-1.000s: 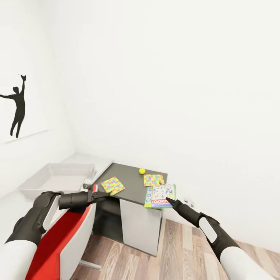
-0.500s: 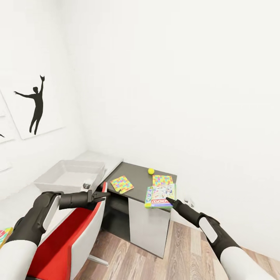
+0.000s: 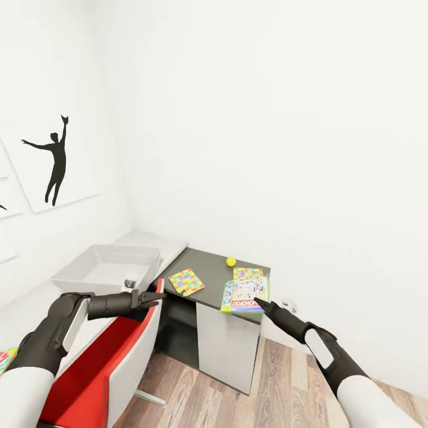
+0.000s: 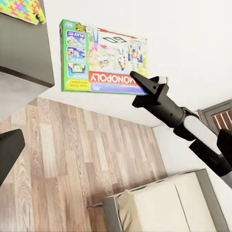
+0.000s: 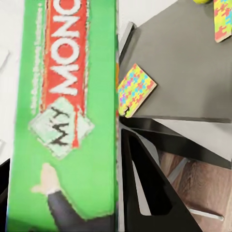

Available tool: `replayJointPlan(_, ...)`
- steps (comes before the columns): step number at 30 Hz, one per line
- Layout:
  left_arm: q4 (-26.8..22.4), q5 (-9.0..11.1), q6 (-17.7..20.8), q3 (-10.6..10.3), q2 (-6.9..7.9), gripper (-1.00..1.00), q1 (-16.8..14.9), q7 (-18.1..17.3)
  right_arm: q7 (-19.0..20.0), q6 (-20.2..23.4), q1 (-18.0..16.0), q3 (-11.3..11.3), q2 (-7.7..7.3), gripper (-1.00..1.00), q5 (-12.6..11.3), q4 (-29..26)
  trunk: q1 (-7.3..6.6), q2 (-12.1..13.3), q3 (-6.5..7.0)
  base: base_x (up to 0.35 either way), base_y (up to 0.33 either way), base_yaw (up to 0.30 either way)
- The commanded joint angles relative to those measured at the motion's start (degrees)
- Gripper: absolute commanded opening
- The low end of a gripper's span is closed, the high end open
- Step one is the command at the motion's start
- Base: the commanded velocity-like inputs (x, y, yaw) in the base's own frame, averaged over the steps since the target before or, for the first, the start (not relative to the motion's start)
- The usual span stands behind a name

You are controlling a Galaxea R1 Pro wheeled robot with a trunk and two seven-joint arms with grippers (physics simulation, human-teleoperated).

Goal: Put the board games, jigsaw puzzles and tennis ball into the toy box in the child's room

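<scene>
My right gripper (image 3: 260,304) is shut on a board game (image 3: 244,295), a flat Monopoly box held level over the dark table's (image 3: 208,292) near right corner. The box hides part of one jigsaw puzzle (image 3: 248,273). The other jigsaw puzzle (image 3: 186,281) lies at the table's left end, and the tennis ball (image 3: 230,261) rests near the back edge. The light grey toy box (image 3: 107,267) stands left of the dark top. My left gripper (image 3: 153,296) hovers open and empty over the red chair. The left wrist view shows the board game (image 4: 101,63) and my right gripper (image 4: 145,89).
A red and white chair (image 3: 113,362) stands under my left arm, in front of the table. The wall is close behind the table. The floor (image 3: 267,380) is wood planks. A cream bed (image 4: 164,208) lies low beyond my right arm. Something colourful (image 3: 5,359) shows at the picture's left edge.
The view first swung left, shifting everything rightward. Since then my right gripper has lifted the board game slightly, farther over the table. The left arm has barely moved.
</scene>
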Motion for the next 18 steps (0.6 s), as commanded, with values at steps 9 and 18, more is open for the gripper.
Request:
replayJointPlan(9, -0.46, -0.09, 0.4, 0.09, 5.12, 1.0, -0.03, -13.46, 0.26, 9.97, 0.61, -0.28, 0.2, -1.0, -0.79, -11.35, 0.03, -0.07, -0.07, 0.0, 0.0, 0.0)
replayJointPlan(18, -0.56, -0.07, 0.38, -0.16, 8.17, 1.0, 0.02, -22.05, 0.38, 13.72, 0.68, -1.93, 0.35, -1.0, -1.2, -14.72, 0.03, -0.07, -0.07, 0.0, 0.0, 0.0)
